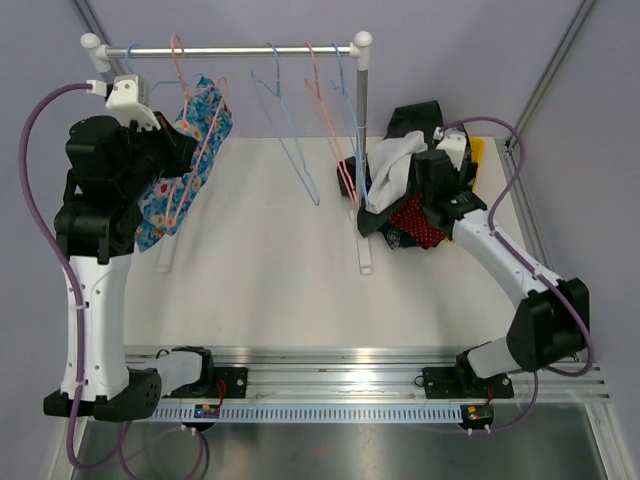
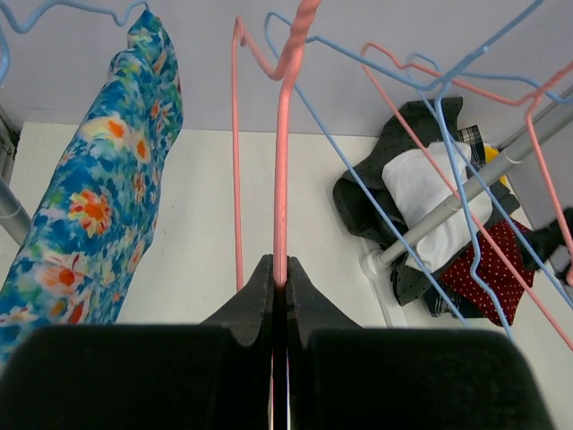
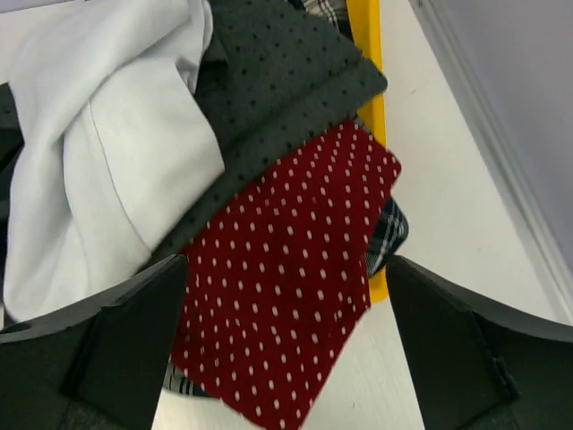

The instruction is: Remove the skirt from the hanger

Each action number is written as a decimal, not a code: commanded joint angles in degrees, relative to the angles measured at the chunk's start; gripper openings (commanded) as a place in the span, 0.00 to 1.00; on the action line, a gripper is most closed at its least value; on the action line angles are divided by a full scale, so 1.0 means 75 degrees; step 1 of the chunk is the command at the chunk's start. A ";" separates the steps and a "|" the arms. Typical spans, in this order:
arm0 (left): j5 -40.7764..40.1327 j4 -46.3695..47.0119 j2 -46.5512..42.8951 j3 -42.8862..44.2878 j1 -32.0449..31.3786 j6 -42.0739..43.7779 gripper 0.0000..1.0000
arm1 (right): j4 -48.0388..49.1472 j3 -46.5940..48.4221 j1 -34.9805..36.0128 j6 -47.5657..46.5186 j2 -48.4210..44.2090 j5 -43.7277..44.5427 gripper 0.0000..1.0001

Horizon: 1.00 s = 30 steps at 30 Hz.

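The skirt [image 1: 207, 122], blue with orange and white flowers, hangs on a blue hanger at the left end of the rail [image 1: 250, 49]. My left gripper [image 1: 168, 168] is shut on another hanger's pink wire. In the left wrist view the wire [image 2: 282, 161] runs straight up from between the closed fingers of the gripper [image 2: 278, 269], and the skirt [image 2: 89, 206] hangs to the left, still draped on its hanger. My right gripper [image 1: 402, 203] is open and empty over the clothes pile; in the right wrist view it [image 3: 286, 264] hovers above a red dotted cloth [image 3: 286, 296].
Empty blue [image 1: 292, 140] and pink [image 1: 330, 115] hangers hang on the rail's right half. The rack's right post [image 1: 361, 130] stands beside a pile of white [image 1: 395, 165], dark grey [image 1: 418, 115] and red dotted [image 1: 418, 222] clothes. A yellow item [image 3: 367, 54] lies under the pile.
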 commanded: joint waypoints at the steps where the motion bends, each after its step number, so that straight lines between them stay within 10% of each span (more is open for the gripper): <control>1: -0.0008 0.0785 0.0437 0.0457 -0.0046 -0.0014 0.00 | -0.0052 -0.0591 0.0031 0.1332 -0.1574 -0.0667 1.00; 14: -0.1014 0.0856 0.1986 0.1478 -0.1381 -0.0038 0.02 | -0.0755 -0.2046 0.0066 0.1427 -0.3532 -0.1454 0.99; 22: -0.2291 0.0107 0.0990 0.1325 -0.1324 0.0700 0.69 | -0.0954 -0.2151 0.0066 0.1532 -0.3873 -0.1769 0.99; 30: -0.2667 -0.0270 0.0357 0.0870 -0.0035 0.0935 0.78 | -0.1165 -0.2421 0.0066 0.1709 -0.4412 -0.2086 1.00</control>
